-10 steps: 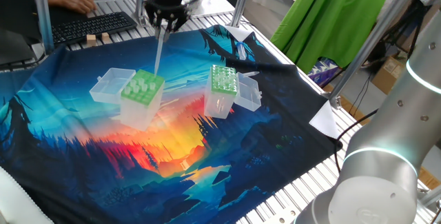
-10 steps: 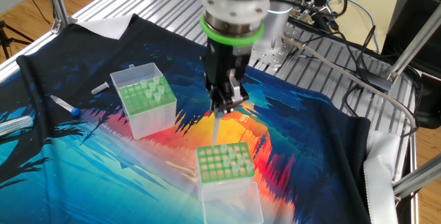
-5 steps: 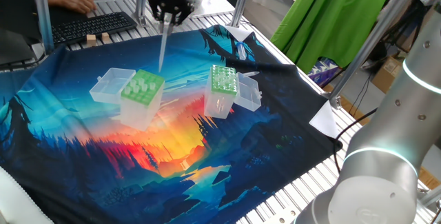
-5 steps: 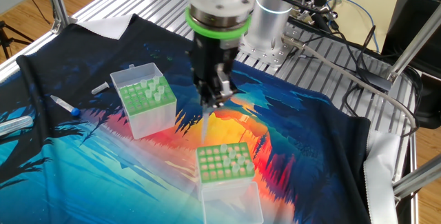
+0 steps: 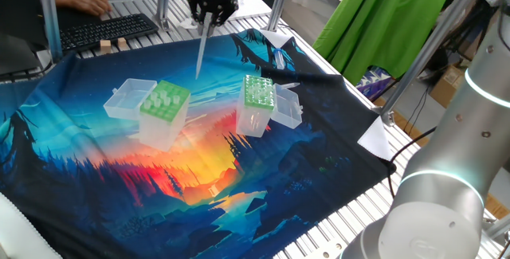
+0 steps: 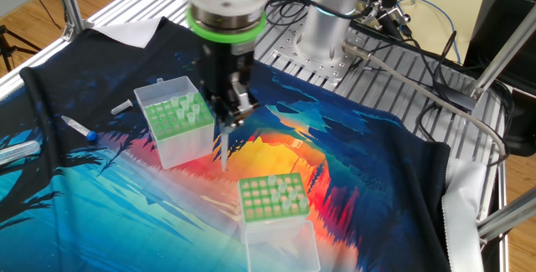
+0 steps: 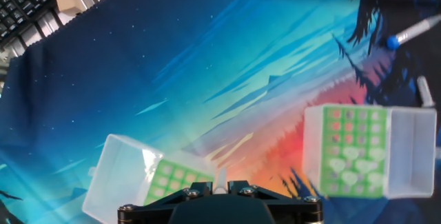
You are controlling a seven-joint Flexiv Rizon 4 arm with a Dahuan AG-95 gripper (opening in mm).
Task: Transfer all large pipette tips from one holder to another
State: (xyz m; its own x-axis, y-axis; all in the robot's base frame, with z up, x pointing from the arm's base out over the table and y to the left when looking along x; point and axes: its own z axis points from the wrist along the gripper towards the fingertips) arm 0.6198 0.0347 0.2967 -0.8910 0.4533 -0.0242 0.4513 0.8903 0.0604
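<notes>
Printed cloth [image 6: 352,188], a glossy forest sunset in blue and orange, drapes a ribbed metal table [image 6: 142,4]. Nearest in the other fixed view stands a clear plastic box [image 6: 272,198] with a green plate of holes and its lid folded down in front. Above and between the boxes hangs the gripper [image 6: 230,115], pointing straight down, its jaws clenched on one tip [image 6: 224,148], a slender translucent cone dangling free of both boxes. Just beyond sits the second box [image 6: 174,121], squarish, clear-walled, with whitish tips [image 6: 186,113] standing in its green plate. Farther left lies a blue-capped tube [image 6: 79,127] on the cloth.
</notes>
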